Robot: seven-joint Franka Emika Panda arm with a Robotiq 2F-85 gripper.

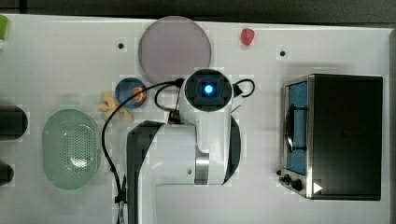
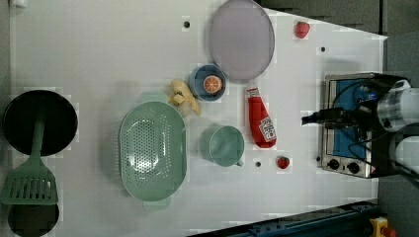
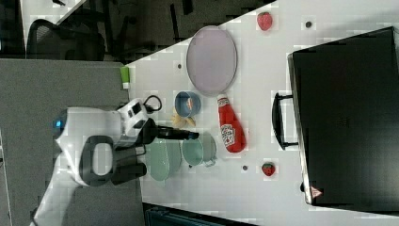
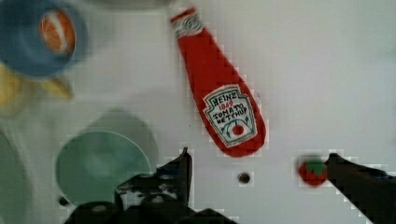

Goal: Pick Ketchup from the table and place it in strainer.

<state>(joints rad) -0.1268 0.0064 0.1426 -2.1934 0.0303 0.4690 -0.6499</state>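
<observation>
The Ketchup [image 2: 259,118], a red squeeze bottle with a white cap and a white label, lies flat on the white table between the grey-lilac plate and a strawberry. It also lies in plain sight in the right view [image 3: 229,127] and the wrist view [image 4: 217,88]. In the top view the arm covers it. My gripper [image 4: 259,161] is open, its two dark fingers spread wide above the table just off the bottle's broad end, with nothing between them. The strainer [image 2: 153,150], a pale green perforated oval basket, stands empty toward the left view's left [image 1: 71,148].
A green cup [image 2: 225,145] stands between the strainer and the bottle. A blue bowl with an orange slice [image 2: 207,84], banana pieces [image 2: 184,98] and the plate [image 2: 242,39] are nearby. A strawberry [image 4: 312,171] lies beside one fingertip. A toaster oven [image 2: 346,123] stands behind the arm.
</observation>
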